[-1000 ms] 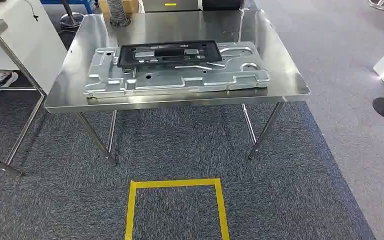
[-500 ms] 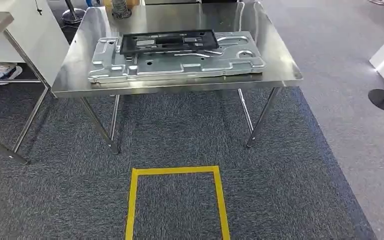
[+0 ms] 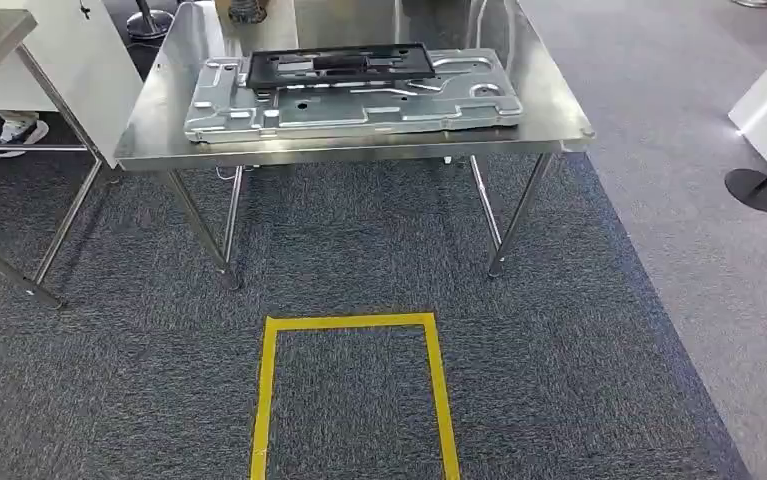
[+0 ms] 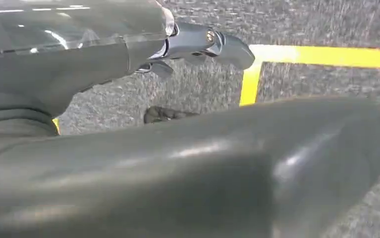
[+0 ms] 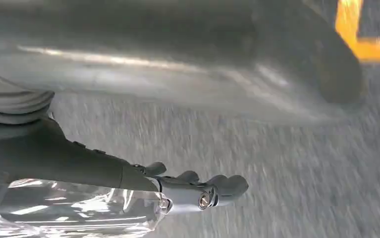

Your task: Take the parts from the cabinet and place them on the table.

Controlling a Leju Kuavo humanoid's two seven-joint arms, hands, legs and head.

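Already the two parts lie on the steel worktop [image 3: 149,130]: a large silver metal plate [image 3: 359,108] flat across most of its near half, and a black frame [image 3: 339,63] stacked on the plate's far edge, toward twelve o'clock. Laid flat and stacked like that, they look set down on purpose, the broad plate giving the lighter frame a steady bed, close along the worktop's front edge. On the carpet at six o'clock a yellow tape outline [image 3: 354,324] marks what is probably a standing spot for the robot, squarely facing the worktop's middle.

The left robot hand [image 4: 197,47] hangs low over the carpet near a corner of the yellow tape; its fingers reach out fairly straight and close together, with nothing between them. The right robot hand [image 5: 202,191] likewise hangs over the carpet, its fingers lightly curled side by side and holding nothing; I judge both simply relaxed while the arms are down.

So the parts sit up at twelve o'clock from the robot, well apart from either robot hand. No cabinet can be made out, so whether more parts wait I cannot tell.
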